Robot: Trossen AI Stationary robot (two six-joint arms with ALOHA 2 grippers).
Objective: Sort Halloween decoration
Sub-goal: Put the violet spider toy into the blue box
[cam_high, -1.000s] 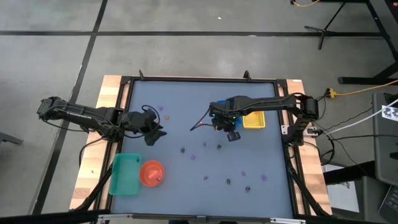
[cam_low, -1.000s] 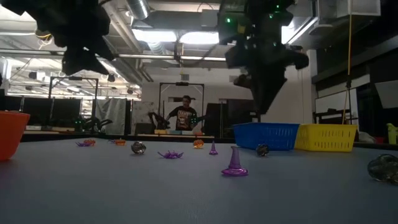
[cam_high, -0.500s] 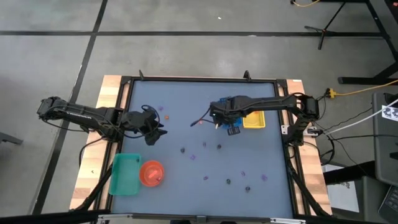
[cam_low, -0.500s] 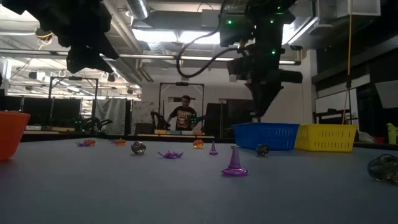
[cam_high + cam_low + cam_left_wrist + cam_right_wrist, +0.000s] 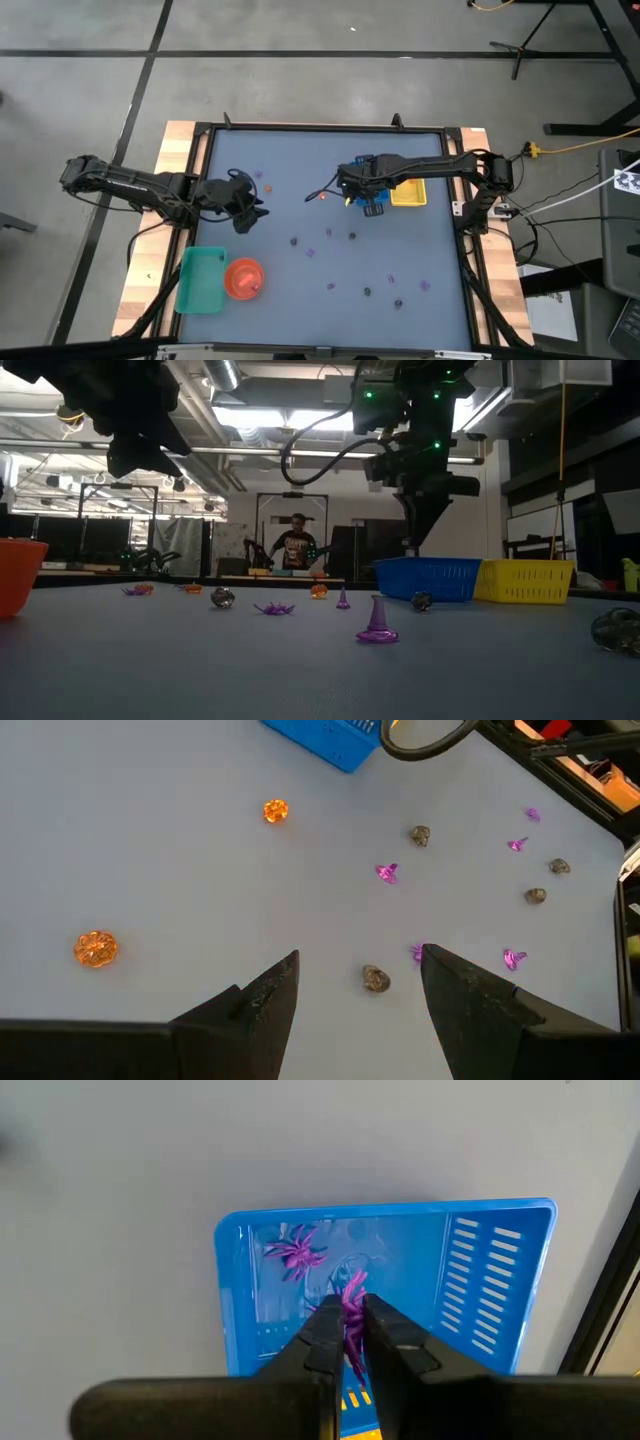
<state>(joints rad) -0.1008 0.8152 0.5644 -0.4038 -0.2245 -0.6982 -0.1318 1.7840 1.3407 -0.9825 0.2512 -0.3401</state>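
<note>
Right wrist view: purple spider decoration (image 5: 352, 1305) was pinched in the right gripper (image 5: 348, 1342), jaws nearly together, hanging above the blue tray (image 5: 500, 1280) by the counter's far-right area; a second purple spider (image 5: 296, 1252) lay inside. Advised release: jaws parted only while centred over the tray floor, clear of its walls. Left gripper (image 5: 358, 982) hovered over scattered pieces (image 5: 376, 979), jaws spread, empty.
</note>
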